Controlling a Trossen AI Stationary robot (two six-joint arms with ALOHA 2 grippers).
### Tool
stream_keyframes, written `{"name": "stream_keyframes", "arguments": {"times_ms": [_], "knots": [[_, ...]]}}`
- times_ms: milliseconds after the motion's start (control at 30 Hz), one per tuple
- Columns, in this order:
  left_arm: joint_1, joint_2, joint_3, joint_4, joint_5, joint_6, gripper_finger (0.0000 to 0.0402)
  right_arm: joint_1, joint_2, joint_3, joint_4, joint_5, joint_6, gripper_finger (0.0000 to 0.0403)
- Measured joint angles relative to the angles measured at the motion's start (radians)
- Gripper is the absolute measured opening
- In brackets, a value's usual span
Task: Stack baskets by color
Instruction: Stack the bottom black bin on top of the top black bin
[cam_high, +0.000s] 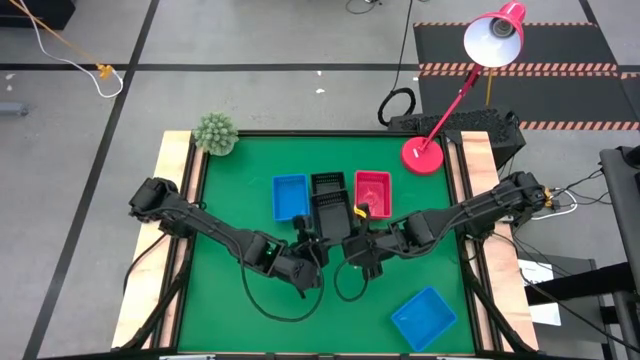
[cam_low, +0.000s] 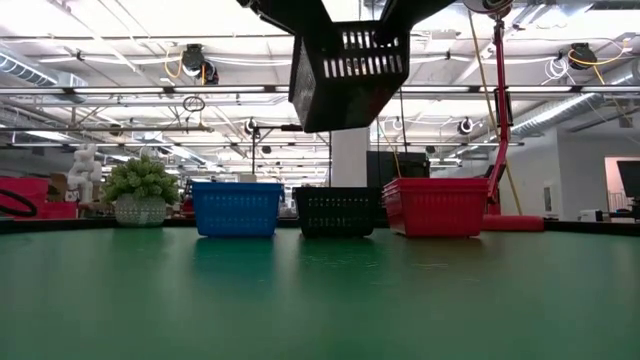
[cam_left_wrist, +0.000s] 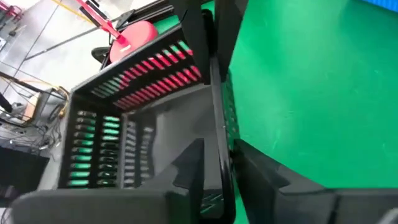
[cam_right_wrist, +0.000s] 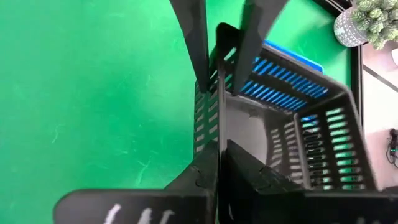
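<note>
- Black basket (cam_low: 348, 72) held in the air over the table centre, right gripper pinching its wall, left gripper still closing on it: left gripper (cam_left_wrist: 214, 155) from 8 o'clock, right gripper (cam_right_wrist: 219, 155) from 4 o'clock; probably a handover or steadying before stacking.
- It hangs above the black stack (cam_high: 327, 185) at 12, between the blue stack (cam_high: 289, 196) and red stack (cam_high: 372, 189).
- Lone blue basket (cam_high: 424, 317) at 5 o'clock, empty.

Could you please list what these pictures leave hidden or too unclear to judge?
- High view: the grippers cover small parts of the lifted black basket's sides.
- High view: how many baskets the blue stack, black stack and red stack each hold is not readable.
- Low view: the picture's top edge cuts off both grippers.
- Low view: the loose blue basket does not show.
- Left wrist view: whether the left gripper pinches the wall is unclear.
</note>
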Motion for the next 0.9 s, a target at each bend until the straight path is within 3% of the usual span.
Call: {"name": "stream_keyframes", "arguments": {"times_ms": [200, 333, 500, 633, 900], "knots": [[0.002, 0.000, 0.000, 0.003, 0.008, 0.034, 0.0011, 0.005, 0.000, 0.000, 0.003, 0.003, -0.018, 0.0016], [0.001, 0.004, -0.003, -0.013, 0.011, 0.059, 0.0015, 0.023, -0.005, 0.003, 0.029, 0.007, -0.002, 0.0050], [0.001, 0.005, -0.003, -0.030, 0.022, 0.097, 0.0008, 0.050, -0.009, 0.003, 0.032, 0.014, 0.012, 0.0123], [0.007, 0.003, -0.003, -0.038, 0.021, 0.159, 0.0009, 0.091, -0.035, 0.003, 0.018, 0.125, 0.031, 0.0168], [0.068, -0.015, -0.003, -0.093, 0.017, 0.217, 0.0010, 0.246, -0.124, 0.003, 0.010, 0.288, 0.128, 0.0188]]}}
